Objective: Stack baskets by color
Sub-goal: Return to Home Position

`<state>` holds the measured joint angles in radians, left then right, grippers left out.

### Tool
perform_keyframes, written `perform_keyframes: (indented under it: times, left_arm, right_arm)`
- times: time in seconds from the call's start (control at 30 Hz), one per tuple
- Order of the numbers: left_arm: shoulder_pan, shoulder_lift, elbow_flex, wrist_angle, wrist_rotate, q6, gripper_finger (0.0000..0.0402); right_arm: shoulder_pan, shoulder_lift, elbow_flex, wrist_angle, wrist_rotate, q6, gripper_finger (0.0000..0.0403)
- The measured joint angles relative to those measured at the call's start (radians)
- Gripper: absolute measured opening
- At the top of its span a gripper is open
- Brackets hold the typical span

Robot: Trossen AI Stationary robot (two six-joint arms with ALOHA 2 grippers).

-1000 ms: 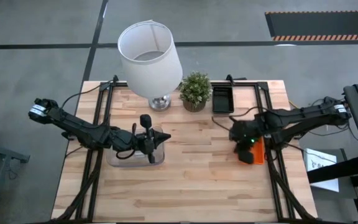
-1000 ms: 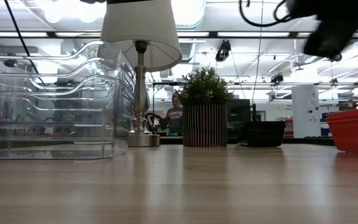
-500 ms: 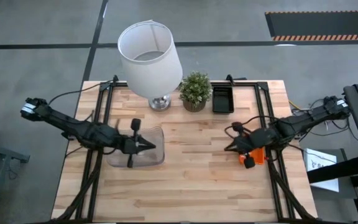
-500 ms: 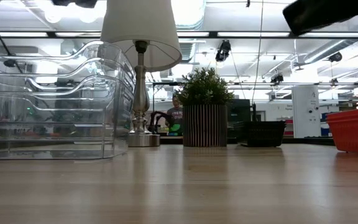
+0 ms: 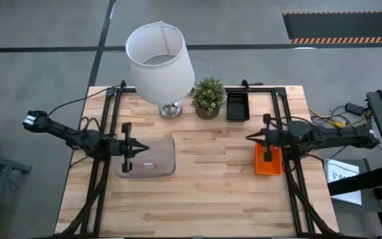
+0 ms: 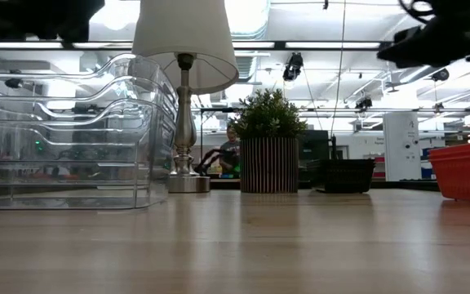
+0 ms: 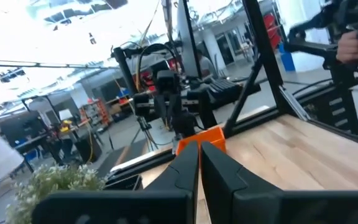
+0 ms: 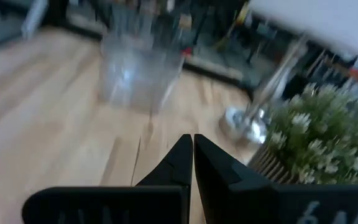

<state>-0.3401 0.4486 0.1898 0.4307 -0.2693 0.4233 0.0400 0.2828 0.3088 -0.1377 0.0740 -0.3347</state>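
While the right arm hides part of the red-orange baskets [image 5: 270,167] at the table's right edge, both arms have pulled back. The left gripper [image 5: 143,147] is over the clear baskets [image 5: 161,162] at centre-left, and the right gripper [image 5: 250,137] is beside the red-orange ones. Both sets of fingers are pinched together, empty. The black baskets [image 5: 237,106] sit at the back.

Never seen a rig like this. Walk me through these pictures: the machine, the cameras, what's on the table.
Two dark robot arms work at a wooden table. One picture looks straight down, one looks level across the tabletop, and two come from wrist cameras, looking past each arm's own fingers. On the table: a stack of clear baskets, a red-orange basket, a black basket, a lamp and a small plant. The left gripper hangs over the clear stack, the right gripper near the red-orange basket. Both have fingers shut and hold nothing.
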Motion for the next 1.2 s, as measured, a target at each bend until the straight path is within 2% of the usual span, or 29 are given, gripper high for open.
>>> perform_keyframes:
  times: [0.1,0.27,0.33,0.5,0.6,0.87,1.1,1.2]
  left_arm:
    - [0.0,-0.047,-0.064,0.026,-0.001,-0.001,0.0]
    - [0.0,-0.131,-0.181,0.178,-0.002,0.001,0.0]
    - [0.0,-0.154,-0.179,0.144,-0.001,-0.006,0.0]
    - [0.0,-0.165,-0.181,0.125,-0.003,-0.016,0.0]
    - [0.0,-0.157,-0.181,0.126,-0.006,-0.023,0.0]
    - [-0.001,-0.127,-0.182,0.127,-0.009,-0.021,0.0]
    - [-0.001,-0.094,-0.183,0.128,-0.016,-0.02,0.0]
    - [-0.001,-0.082,-0.184,0.128,-0.016,-0.02,0.0]
  right_arm:
    - [-0.012,-0.114,-0.061,0.004,-0.02,-0.005,0.0009]
    - [-0.013,-0.282,-0.154,0.036,-0.021,0.002,0.0009]
    - [-0.013,-0.283,-0.186,0.002,-0.021,0.001,0.0009]
    - [-0.015,-0.258,-0.239,0.075,-0.01,-0.026,0.0009]
    - [-0.015,-0.267,-0.296,0.18,-0.012,-0.024,0.0009]
    - [-0.015,-0.261,-0.296,0.165,0.009,0.041,0.0009]
    - [-0.015,-0.261,-0.297,0.167,0.005,0.222,0.0009]
    - [-0.014,-0.262,-0.297,0.187,0.053,0.359,0.0009]
